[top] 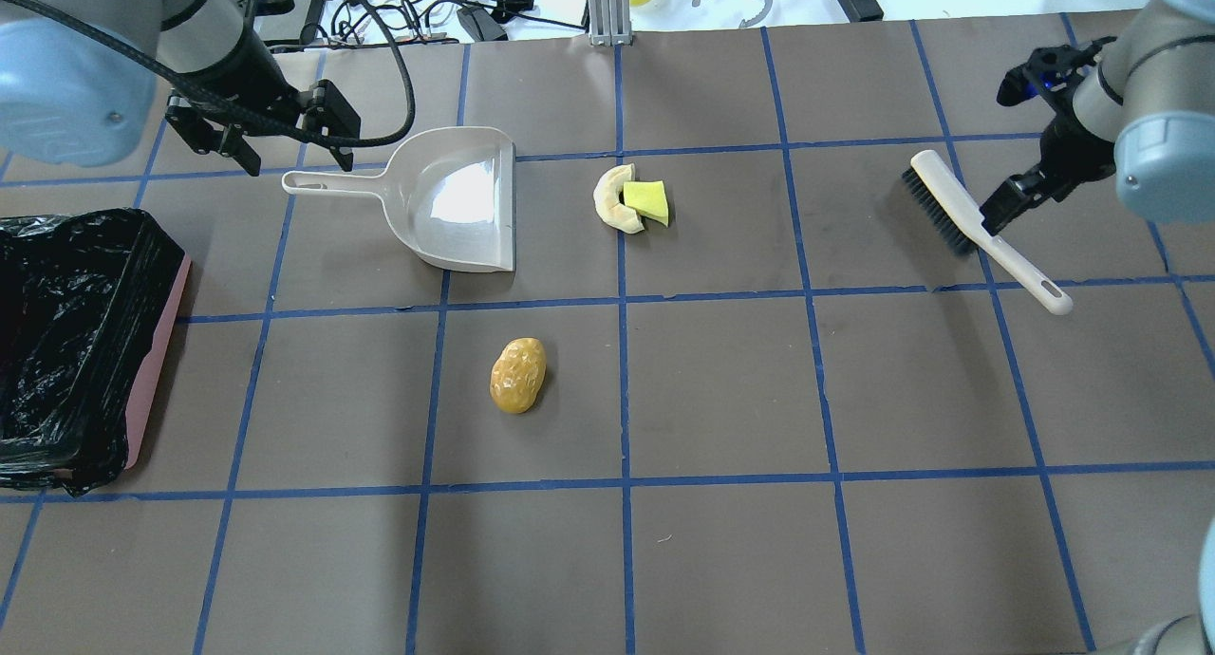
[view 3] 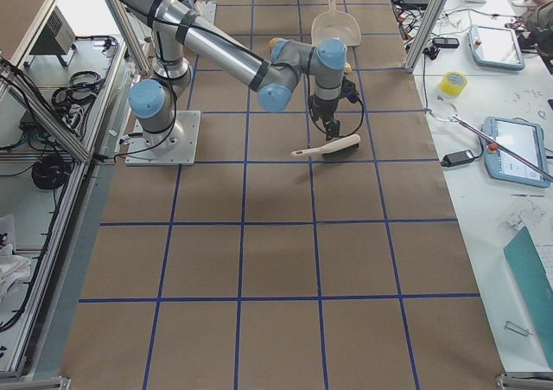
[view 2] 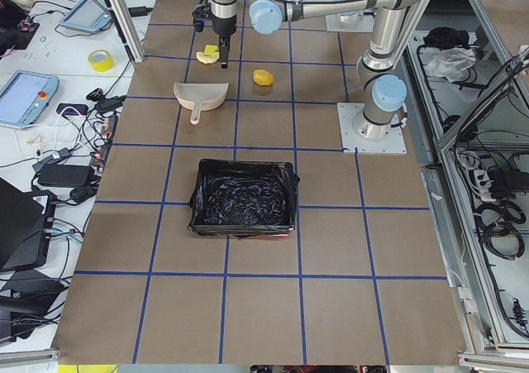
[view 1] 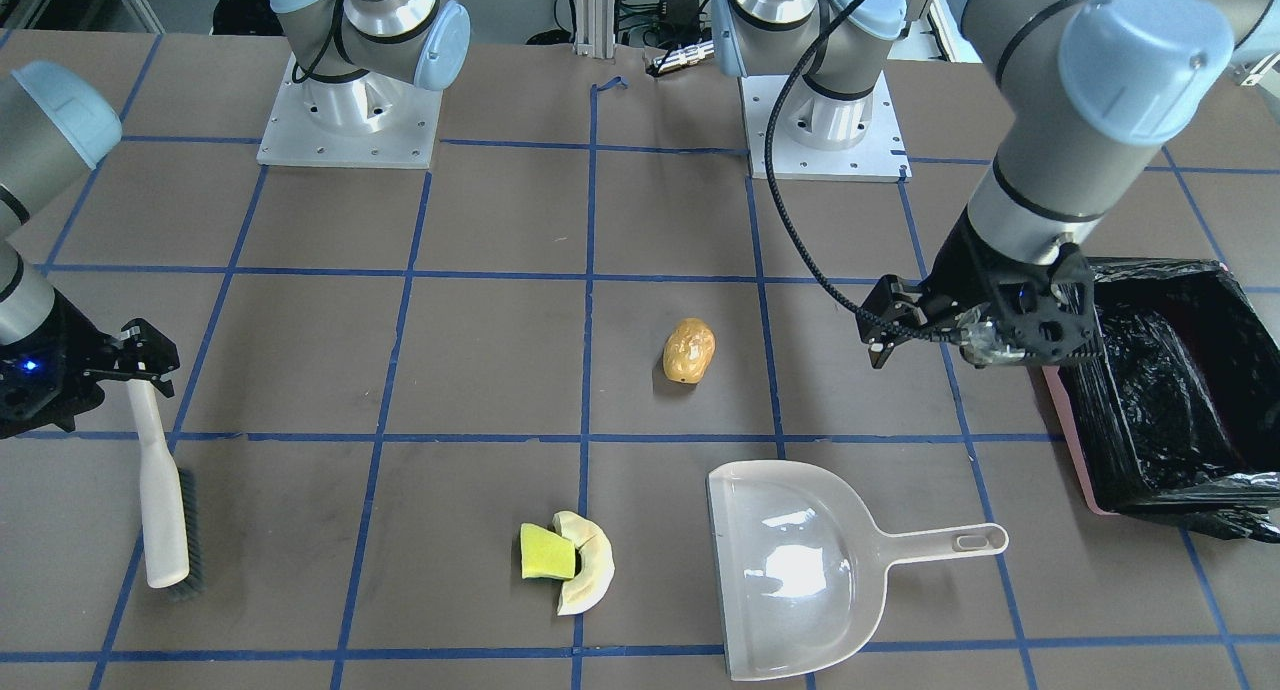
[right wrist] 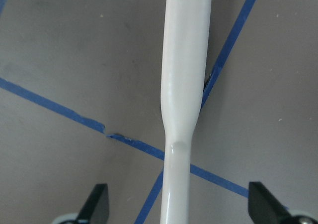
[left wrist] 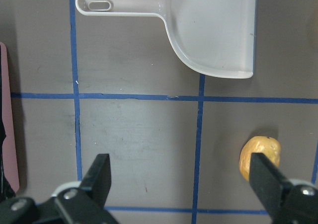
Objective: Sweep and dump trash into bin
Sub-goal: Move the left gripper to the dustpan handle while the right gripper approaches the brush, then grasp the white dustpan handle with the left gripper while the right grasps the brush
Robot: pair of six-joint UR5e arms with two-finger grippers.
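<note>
Left claw (left wrist: 179, 159) spread, potato lump (left wrist: 260, 157) near

Finding: robotics laboratory. Two arm bases (view 1: 348, 120) are bolted on steel plates to a brown table (top: 721, 389) gridded with blue tape. Outboard of the right gripper (view 3: 331, 135), away from its base, a white side bench (view 3: 467, 234) carries a teach pendant (view 3: 517, 148) and a tape roll (view 3: 453, 83). An aluminium framing post (view 3: 428, 18) stands at the bench edge.

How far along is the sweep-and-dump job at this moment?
Done: nothing; lump, wedge and slice lie on the table, dustpan empty. In hand: right gripper open above the brush handle, left gripper open, holding nothing. Left: grasping, sweeping, dumping into the bin.
</note>
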